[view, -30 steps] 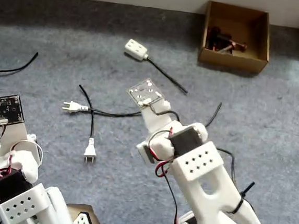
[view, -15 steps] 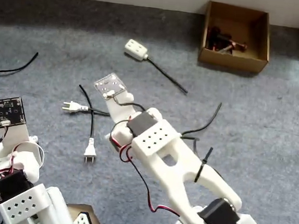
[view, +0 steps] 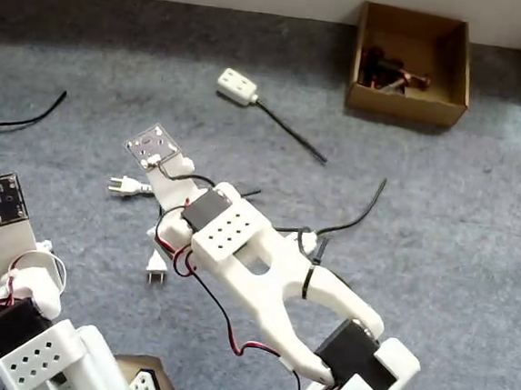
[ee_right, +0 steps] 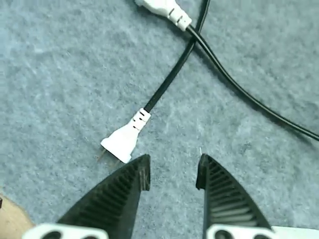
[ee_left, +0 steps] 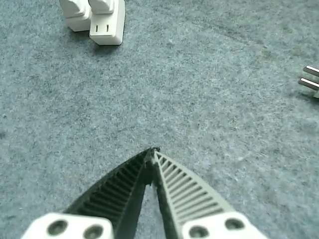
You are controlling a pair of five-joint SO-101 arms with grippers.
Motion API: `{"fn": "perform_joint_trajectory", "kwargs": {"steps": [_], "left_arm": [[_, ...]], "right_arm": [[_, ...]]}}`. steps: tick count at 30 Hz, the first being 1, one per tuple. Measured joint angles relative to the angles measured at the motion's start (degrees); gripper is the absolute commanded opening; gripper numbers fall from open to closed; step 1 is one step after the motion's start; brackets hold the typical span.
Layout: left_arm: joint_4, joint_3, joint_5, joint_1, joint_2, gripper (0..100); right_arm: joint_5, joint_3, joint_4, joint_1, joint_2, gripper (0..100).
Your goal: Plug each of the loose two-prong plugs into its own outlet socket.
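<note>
Over a grey carpeted counter (view: 477, 223), right gripper (ee_right: 173, 167) spread apart just beside white two-prong plug (ee_right: 122, 142) on black cord (ee_right: 167, 83), lower left of centre in the high view, left gripper (ee_left: 151, 152) pressed together, white outlet socket (view: 237, 85) upper centre

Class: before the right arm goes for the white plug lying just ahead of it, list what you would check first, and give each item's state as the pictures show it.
1. Right gripper open: ok.
2. Plug lined up with the gap: not ok, it lies off to one side.
3. Plug's cord free of the other cord: not ok, they cross.
4. Outlet socket unoccupied: ok.
5. Left gripper empty: ok, shut on nothing.
</note>
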State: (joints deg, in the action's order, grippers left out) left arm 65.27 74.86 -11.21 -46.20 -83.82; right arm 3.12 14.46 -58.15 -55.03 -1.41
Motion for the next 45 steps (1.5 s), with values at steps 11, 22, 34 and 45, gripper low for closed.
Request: {"fn": "perform_joint_trajectory", "kwargs": {"steps": [11, 22, 34, 45], "left_arm": [[0.0, 0.0, 0.0, -1.0, 0.0, 1], [0.0, 0.0, 1.6, -4.7, 0.0, 1], [0.0, 0.0, 1.6, -4.7, 0.0, 1], [0.0, 0.0, 1.6, -4.7, 0.0, 1]], "right_arm": [[0.4, 0.0, 5.7, -1.1, -4.7, 25.9], [1.8, 0.0, 6.4, -4.5, -10.5, 26.9], [1.9, 0.0, 6.4, -10.4, -10.5, 26.9], [1.1, -0.1, 11.7, -10.4, -12.8, 26.9]]}}
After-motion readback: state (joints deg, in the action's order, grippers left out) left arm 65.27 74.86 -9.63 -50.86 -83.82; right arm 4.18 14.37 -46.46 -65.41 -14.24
